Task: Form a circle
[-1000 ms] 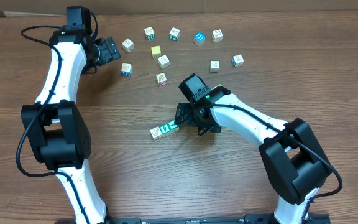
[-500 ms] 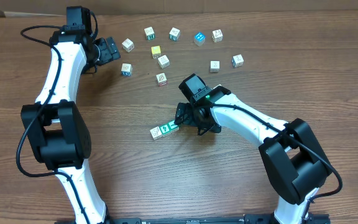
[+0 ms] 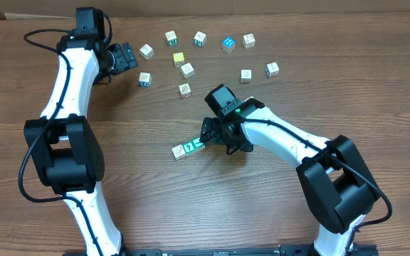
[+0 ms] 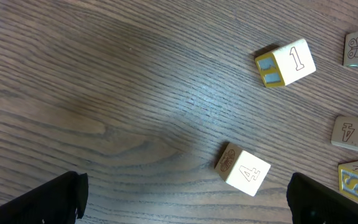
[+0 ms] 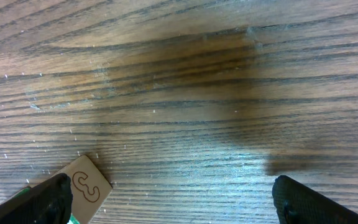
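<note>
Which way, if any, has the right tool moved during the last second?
No. In the overhead view the right tool stays at the same place, beside the short row of green-printed wooden cubes; no shift shows.

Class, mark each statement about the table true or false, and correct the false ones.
1. The left pincer and the right pincer are both open. True.
2. The right pincer grips a block. False: it holds nothing; three blocks lie beside it.
3. The blocks already form a circle. False: the other blocks lie scattered.
4. There is a blue block. True.
</note>
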You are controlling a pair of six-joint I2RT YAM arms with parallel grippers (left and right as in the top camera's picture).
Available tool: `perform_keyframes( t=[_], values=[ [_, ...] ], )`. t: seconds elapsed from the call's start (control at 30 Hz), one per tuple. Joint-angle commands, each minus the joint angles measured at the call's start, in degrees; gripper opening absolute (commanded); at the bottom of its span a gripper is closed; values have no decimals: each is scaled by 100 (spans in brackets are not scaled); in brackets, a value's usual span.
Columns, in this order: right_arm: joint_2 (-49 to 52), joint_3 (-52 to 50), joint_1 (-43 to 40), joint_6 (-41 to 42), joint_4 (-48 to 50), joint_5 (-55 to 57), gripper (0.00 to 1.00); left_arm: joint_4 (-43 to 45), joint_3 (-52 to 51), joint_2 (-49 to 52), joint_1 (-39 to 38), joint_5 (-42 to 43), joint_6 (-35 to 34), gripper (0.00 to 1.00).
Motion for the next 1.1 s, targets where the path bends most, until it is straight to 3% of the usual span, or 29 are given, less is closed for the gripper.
perform_keyframes(
  t=[0.0,0.43,0.53,0.77,1.07],
  values=[
    [17,-35,-7,0,22,59,100,0,74,-33,-42,37,-118,100],
    [15,94,-133,0,-52,48,100,0,74,-33,-42,39,-118,100],
    [13,483,-302,-76,-431,44,100,0,74,-33,-42,39,-118,100],
    [13,2122,-763,-1097,-1478,63,100,0,74,-33,-42,39,-118,100],
    [83,2664,-1344,-1803,-660,833,100,0,74,-33,-42,39,-118,100]
  ],
)
